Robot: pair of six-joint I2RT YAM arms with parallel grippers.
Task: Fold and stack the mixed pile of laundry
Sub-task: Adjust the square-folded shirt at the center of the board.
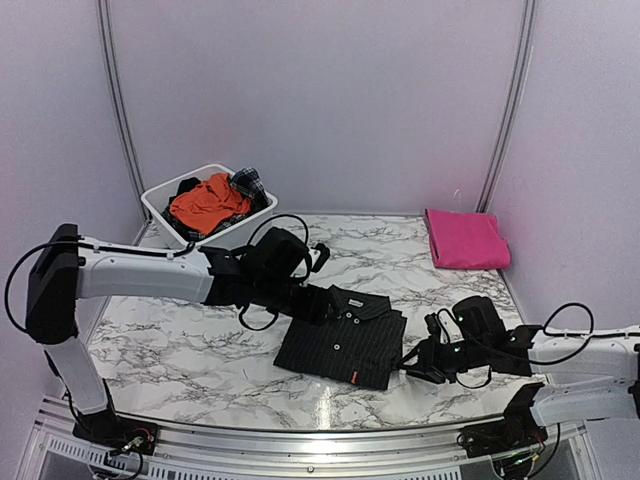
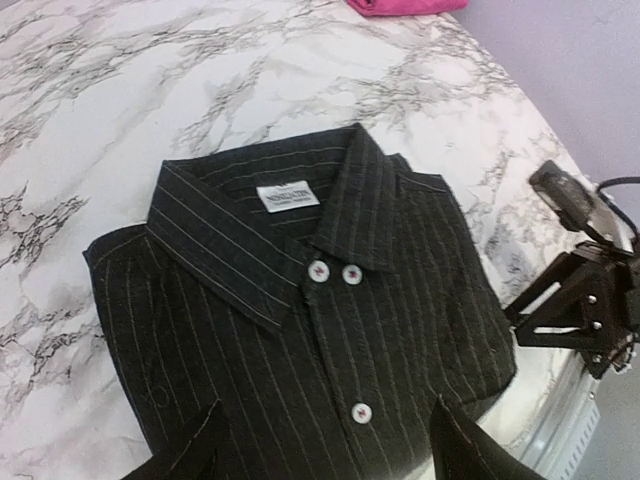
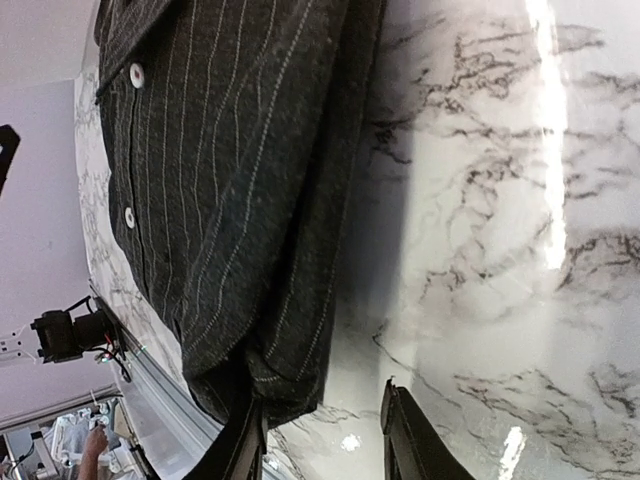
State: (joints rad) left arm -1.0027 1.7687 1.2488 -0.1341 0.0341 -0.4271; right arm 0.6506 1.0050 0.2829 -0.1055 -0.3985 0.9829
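While flat, shirt (image 1: 343,340) beside right claw (image 3: 320,410).

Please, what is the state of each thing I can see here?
black pinstriped shirt: folded, buttoned, lying flat.
pink cloth: folded.
orange garment: crumpled in white tub.
plaid piece: crumpled, same tub.
left hand: open above shirt.
right hand: open at shirt's edge.

The light is bright and even, coming from above, and it gives the walls (image 1: 320,100) a light pink tint. In the top view the marble table (image 1: 200,340) has a white glare at 6 o'clock. In the right wrist view a strong glare strip stands at 1 o'clock, and the black shirt (image 3: 230,180) throws a soft shadow toward 3 o'clock. The left wrist view is slightly soft, most blurred at 6 o'clock.
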